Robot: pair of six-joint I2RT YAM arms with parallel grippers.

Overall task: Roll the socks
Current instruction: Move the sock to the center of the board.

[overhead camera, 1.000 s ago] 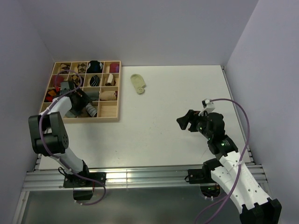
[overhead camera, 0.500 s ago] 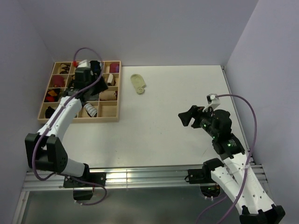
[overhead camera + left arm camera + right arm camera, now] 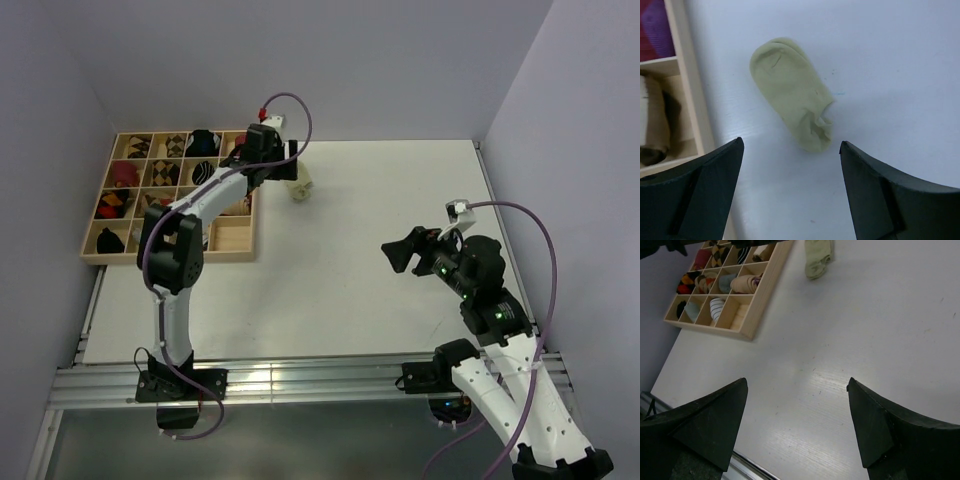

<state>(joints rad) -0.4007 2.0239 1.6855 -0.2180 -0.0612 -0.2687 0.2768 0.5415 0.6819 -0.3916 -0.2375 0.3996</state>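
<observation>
We see a wooden compartment tray [image 3: 170, 257] lying at the far left of the white surface [image 3: 350, 260]. Its cells hold rolled socks: an argyle roll [image 3: 139, 146] in the far-left corner, a red roll [image 3: 122, 175] in the next cell nearer us, and a black roll [image 3: 205, 140] in the far row. An aluminium rail [image 3: 300, 380] runs along the near edge.

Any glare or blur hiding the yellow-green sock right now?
Left wrist: the pale yellow-green sock is sharp and evenly lit. Right wrist: a bright sheen on the table, well short of the sock. Top external: the left gripper covers only its far-left part.
</observation>
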